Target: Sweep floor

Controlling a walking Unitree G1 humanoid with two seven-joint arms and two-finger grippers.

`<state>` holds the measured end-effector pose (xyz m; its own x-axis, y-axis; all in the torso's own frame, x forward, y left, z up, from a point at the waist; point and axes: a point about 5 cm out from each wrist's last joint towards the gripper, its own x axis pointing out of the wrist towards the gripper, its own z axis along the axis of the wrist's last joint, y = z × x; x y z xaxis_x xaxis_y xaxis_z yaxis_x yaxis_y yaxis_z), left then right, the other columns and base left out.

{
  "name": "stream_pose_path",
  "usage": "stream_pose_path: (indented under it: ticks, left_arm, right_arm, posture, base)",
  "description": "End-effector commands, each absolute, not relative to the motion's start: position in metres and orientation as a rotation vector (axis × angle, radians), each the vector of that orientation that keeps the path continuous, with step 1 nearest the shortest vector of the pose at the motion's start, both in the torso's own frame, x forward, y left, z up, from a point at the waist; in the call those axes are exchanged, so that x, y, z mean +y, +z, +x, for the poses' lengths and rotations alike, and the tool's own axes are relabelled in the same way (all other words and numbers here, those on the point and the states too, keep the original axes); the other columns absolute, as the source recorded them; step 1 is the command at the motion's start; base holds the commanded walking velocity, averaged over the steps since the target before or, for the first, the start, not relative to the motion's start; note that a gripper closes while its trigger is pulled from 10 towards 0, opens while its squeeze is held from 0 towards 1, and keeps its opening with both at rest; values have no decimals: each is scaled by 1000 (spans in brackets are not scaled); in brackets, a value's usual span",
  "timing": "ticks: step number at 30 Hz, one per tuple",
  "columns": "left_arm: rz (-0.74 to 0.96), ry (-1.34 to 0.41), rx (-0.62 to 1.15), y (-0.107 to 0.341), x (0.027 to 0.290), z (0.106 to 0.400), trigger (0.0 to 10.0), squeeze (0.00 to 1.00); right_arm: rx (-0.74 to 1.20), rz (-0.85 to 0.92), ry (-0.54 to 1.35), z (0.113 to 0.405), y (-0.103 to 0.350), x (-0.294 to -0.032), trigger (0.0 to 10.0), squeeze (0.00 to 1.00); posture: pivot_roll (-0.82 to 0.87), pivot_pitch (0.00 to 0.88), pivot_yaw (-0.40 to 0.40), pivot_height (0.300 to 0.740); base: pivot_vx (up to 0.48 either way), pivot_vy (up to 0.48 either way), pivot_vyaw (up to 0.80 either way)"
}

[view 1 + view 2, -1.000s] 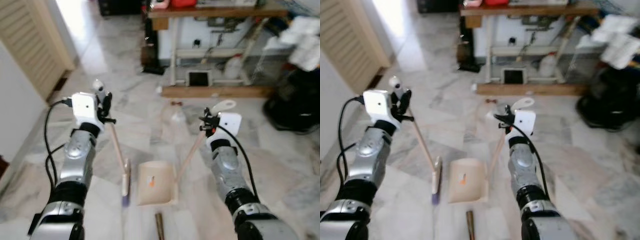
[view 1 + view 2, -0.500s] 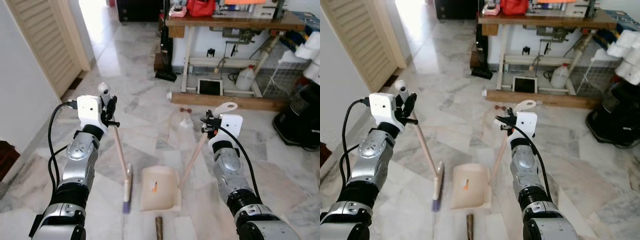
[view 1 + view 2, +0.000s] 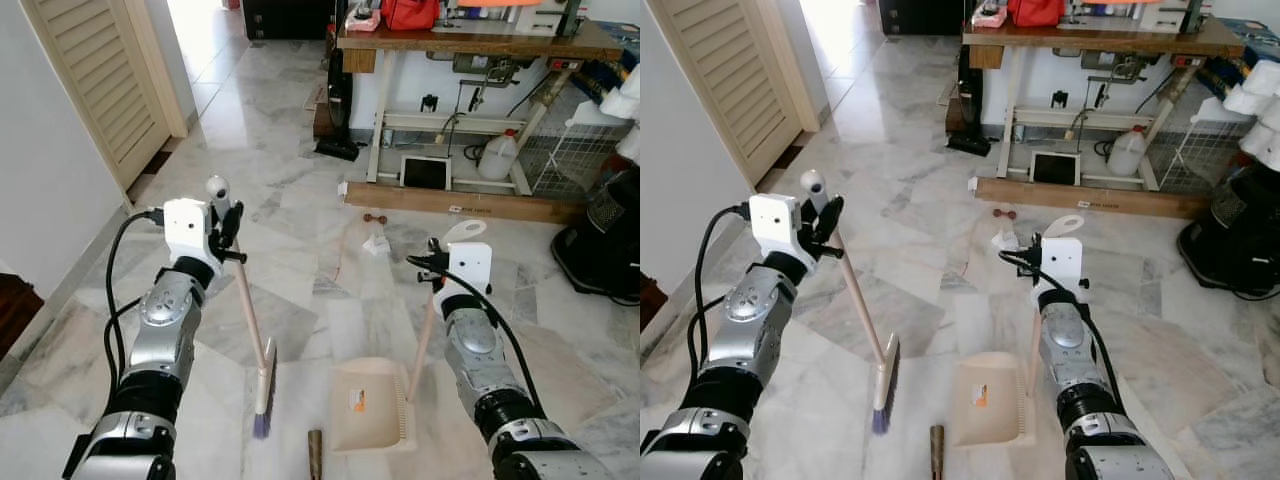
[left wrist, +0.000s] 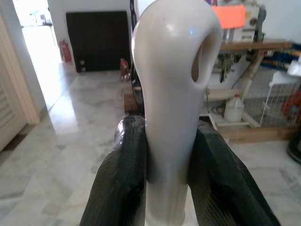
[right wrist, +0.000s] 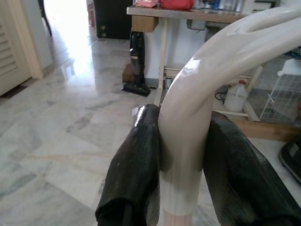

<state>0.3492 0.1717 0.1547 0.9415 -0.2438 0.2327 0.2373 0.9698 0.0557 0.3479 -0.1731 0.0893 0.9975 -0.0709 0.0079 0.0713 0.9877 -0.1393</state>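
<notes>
My left gripper (image 3: 232,224) is shut on the top of a broom's pale handle (image 4: 171,94). The shaft slants down to the brush head (image 3: 263,392), whose purple bristles rest on the marble floor. My right gripper (image 3: 432,266) is shut on the white curved grip (image 5: 197,117) of a beige dustpan (image 3: 370,416). The pan lies flat on the floor right of the brush head, a tile's width away. A small brown cylinder (image 3: 315,452) lies between them at the near edge. A crumpled white scrap (image 3: 376,243) and a small reddish bit (image 3: 374,218) lie farther ahead.
A wooden work table (image 3: 470,40) with clutter beneath stands at the back, a plank (image 3: 450,201) on the floor before it. A louvred door (image 3: 95,85) and wall are to the left. A black bag (image 3: 612,230) sits at the right. Open marble floor runs ahead toward the bright doorway.
The camera has lifted and shifted. The dustpan has slid right, away from the brush head, and its handle now stands more upright. Both grippers keep their holds.
</notes>
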Motion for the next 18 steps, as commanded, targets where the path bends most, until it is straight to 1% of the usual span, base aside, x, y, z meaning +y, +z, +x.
stream_pose_path:
  ticks: [1, 4, 10, 18]
  left_arm:
    - [41, -246, -220, 151, 177, 348, 10000, 0]
    - [40, -244, -197, 145, 179, 346, 10000, 0]
    - [38, -245, -184, 143, 181, 346, 10000, 0]
    - [15, -230, -136, 138, 184, 351, 10000, 0]
  right_arm:
    - [11, -188, -45, 345, 84, -170, 10000, 0]
    - [47, -195, -48, 339, 74, -172, 10000, 0]
    - [67, -223, -43, 335, 67, -171, 10000, 0]
    - [107, -214, -13, 330, 57, -161, 10000, 0]
  posture:
    - [86, 80, 31, 740]
    - [90, 92, 32, 740]
    - [86, 104, 34, 740]
    - [95, 129, 31, 740]
  base:
    - [0, 0, 0]
    - [0, 0, 0]
    - [0, 0, 0]
    - [0, 0, 0]
